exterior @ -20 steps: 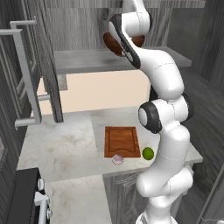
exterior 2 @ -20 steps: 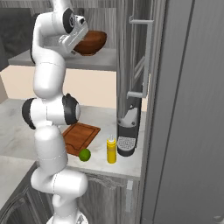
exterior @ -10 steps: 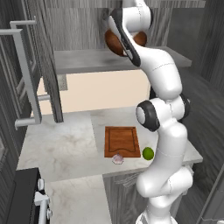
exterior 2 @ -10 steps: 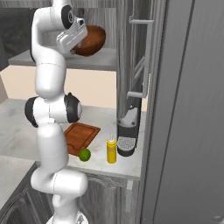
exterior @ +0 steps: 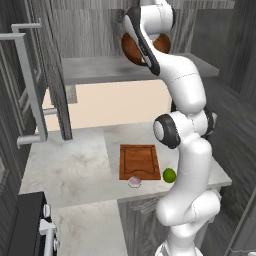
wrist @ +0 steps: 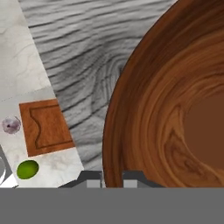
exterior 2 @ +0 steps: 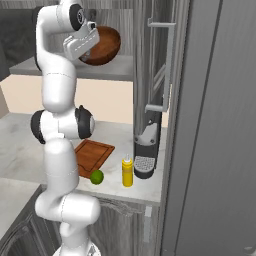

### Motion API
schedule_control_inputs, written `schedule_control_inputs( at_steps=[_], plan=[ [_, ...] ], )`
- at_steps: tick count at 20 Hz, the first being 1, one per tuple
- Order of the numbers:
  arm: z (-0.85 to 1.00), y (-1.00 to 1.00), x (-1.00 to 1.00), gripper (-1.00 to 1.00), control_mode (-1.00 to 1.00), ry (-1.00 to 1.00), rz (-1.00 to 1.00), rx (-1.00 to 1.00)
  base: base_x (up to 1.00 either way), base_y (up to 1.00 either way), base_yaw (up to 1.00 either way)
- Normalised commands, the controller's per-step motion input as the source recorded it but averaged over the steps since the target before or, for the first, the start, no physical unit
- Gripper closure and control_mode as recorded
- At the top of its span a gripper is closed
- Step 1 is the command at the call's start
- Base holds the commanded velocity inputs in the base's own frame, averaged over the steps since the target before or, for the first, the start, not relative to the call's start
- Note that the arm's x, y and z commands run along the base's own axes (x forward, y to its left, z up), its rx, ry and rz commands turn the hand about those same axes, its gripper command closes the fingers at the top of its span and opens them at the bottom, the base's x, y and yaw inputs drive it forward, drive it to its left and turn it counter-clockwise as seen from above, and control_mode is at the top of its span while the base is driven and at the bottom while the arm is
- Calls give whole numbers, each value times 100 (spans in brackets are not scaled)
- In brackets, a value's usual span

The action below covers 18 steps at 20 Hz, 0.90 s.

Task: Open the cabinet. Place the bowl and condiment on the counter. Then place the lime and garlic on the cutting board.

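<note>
The dark reddish-brown bowl (exterior 2: pixel 106 44) hangs tilted just above the open cabinet's grey shelf (exterior: pixel 95 71). My gripper (wrist: pixel 113 177) is shut on its rim, one finger inside and one outside. The bowl (exterior: pixel 131 50) shows on both sides of my forearm. Down on the marbled counter (exterior: pixel 75 165) lies the cutting board (exterior: pixel 139 161), bare. The garlic (exterior: pixel 134 181) rests just off its near edge. The lime (exterior: pixel 169 175) sits by its near right corner. The yellow condiment bottle (exterior 2: pixel 128 171) stands upright on the counter beside the lime (exterior 2: pixel 97 176).
Both cabinet doors stand open: one (exterior: pixel 30 85) at the left with its bar handle, the other (exterior 2: pixel 156 75) at the right. A black coffee machine (exterior 2: pixel 145 152) stands behind the condiment bottle. A black stove (exterior: pixel 30 227) adjoins the counter's left end.
My jaws have closed from wide open onto the bowl's rim. The bowl, flat on the shelf a second ago, now tips up toward me.
</note>
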Motion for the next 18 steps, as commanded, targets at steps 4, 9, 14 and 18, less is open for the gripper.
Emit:
schedule_control_inputs(
  at_steps=[4,9,14,18],
  plan=[
    [-5,0,0,100,-100,2,0,0,0,0,0],
    [-2,0,-12,100,-100,7,0,0,0,0,0],
    [0,0,-69,100,-100,1,0,0,0,0,0],
    [0,0,-79,100,-100,0,0,0,0,0,0]
  ],
)
